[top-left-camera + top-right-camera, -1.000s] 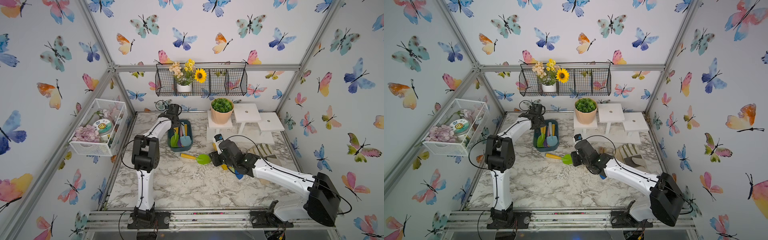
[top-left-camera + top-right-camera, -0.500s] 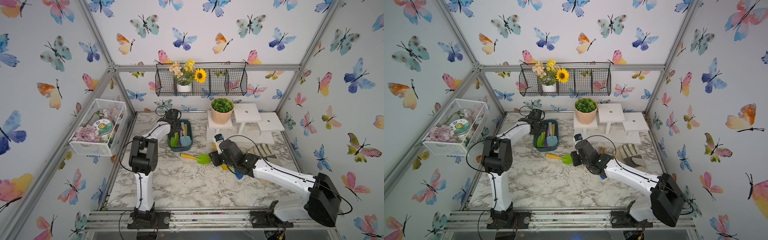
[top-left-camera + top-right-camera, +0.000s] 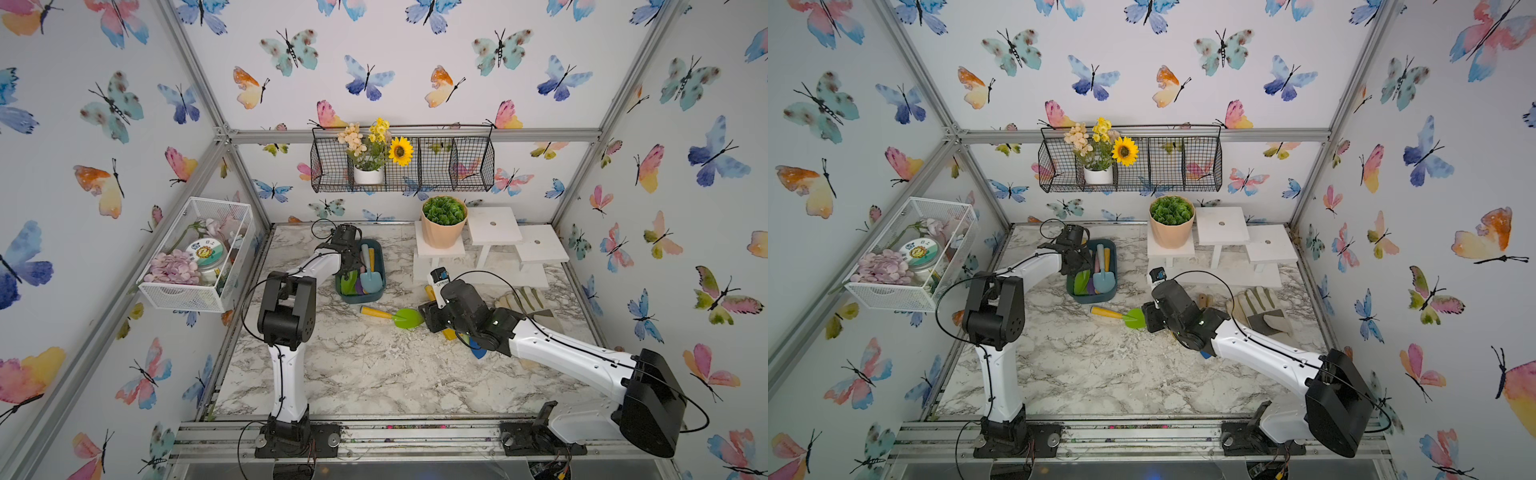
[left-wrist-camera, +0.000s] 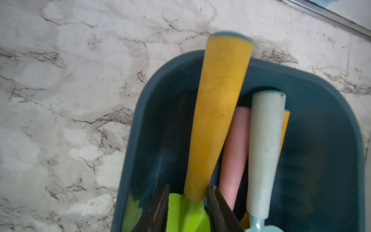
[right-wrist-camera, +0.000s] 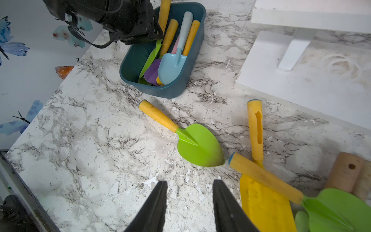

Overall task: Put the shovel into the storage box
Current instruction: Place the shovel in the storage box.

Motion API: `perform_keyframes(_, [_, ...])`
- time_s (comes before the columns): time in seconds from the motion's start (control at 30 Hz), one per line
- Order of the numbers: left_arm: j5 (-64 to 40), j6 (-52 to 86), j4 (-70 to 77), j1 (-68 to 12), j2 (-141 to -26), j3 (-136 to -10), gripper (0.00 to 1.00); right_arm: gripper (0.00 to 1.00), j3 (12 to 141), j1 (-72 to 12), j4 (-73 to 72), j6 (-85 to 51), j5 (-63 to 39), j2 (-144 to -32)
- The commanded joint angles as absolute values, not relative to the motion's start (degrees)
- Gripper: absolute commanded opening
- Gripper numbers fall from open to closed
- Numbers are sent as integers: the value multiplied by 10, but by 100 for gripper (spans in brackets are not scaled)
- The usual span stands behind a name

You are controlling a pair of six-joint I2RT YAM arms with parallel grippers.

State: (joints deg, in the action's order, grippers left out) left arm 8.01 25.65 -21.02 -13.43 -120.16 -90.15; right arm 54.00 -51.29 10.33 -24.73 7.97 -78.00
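Step in hand: placing. The left gripper (image 4: 188, 186) is over the storage box (image 4: 325, 112), which sits toward the back, slightly left of centre on the table (image 5: 90, 160). Its jaws pinch a shovel (image 4: 216, 120) at the neck, where yellow handle meets green blade, by the look of it. The blade is down inside the box w/ a light-blue shovel (image 4: 265, 150) and others. The handle is tilted, its end resting on the far rim and poking past it. So it's in, but not lying flat.

The right gripper (image 5: 189, 181) hangs low over bare tabletop, jaws spread, nothing btwn them. A loose green shovel (image 5: 180, 136) lies just near of the box, ahead of those jaws; a yellow shovel (image 5: 261, 200) lies further right.

Next, prob.: draw the held handle nearward off the rim, lower it, let go, then lift clear w/o snagging the neighbours. The right arm looks lined up for the loose one.
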Motion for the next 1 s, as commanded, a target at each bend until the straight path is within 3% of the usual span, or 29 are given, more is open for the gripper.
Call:
perform_keyframes(0.0, [63, 254, -201, -130, -1207, -894, 35, 42, 556, -509, 113, -240, 83, -787])
perform_keyframes(0.67, [40, 272, -212, -140, -1154, -821, 14, 42, 535, -509, 89, -244, 78, -786])
perform_keyframes(0.8, [48, 269, -225, -141, -1148, -826, 34, 42, 531, -509, 83, -244, 75, -787])
perform_keyframes(0.97, [48, 260, -236, -142, -1105, -826, 40, 42, 530, -509, 78, -242, 71, -788])
